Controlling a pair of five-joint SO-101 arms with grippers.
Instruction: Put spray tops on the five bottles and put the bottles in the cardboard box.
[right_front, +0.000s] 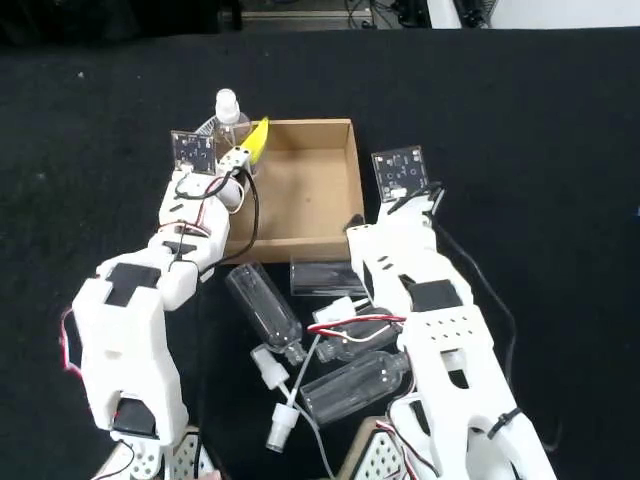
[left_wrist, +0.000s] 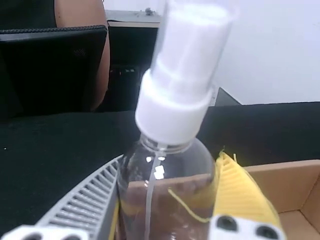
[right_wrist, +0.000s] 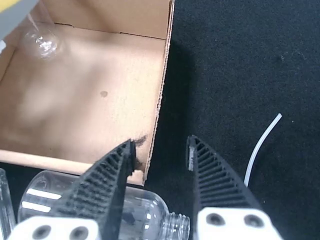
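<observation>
**left hand (left_wrist: 167, 200) has capped bottle (right_front: 232, 128) at cardboard box (right_front: 300, 195) corner**

left hand is clamped on the clear bottle. It's upright, white spray top (left_wrist: 182, 70) on, at the box's far-left corner. Can't tell if its base touches the box floor. right hand (right_wrist: 161, 145) is empty, fingers part open, at the box's near-right corner, over an uncapped bottle (right_wrist: 100, 210) lying on the black surface (right_front: 520, 120). Three more uncapped bottles (right_front: 262, 302) and loose spray tops (right_front: 271, 366) lie by the box's near wall, between the arms.

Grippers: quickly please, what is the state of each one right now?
Left gripper: closed on a clear plastic bottle with a white spray top.
Right gripper: open, holding nothing.
</observation>
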